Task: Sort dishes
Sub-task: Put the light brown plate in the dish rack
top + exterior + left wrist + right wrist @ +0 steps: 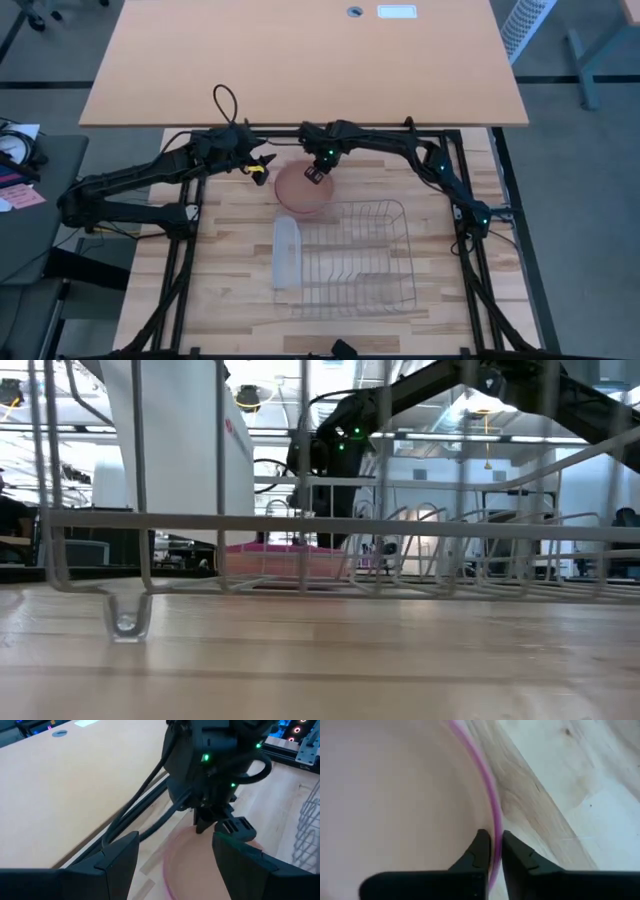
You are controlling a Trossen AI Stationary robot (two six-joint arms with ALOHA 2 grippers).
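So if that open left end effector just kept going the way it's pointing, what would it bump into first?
Probably the right end effector, which is pinching the rim of the top plate straight ahead of the left end effector. Depth is hard to judge, so it might meet the plate's edge first.

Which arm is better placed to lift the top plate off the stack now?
The right arm. Its pincer is already closed on the rim of the top plate. The left pincer is open beside the stack and holds nothing.

Wire rack point(355, 255) and tray point(286, 252) crowd the plates point(300, 190).
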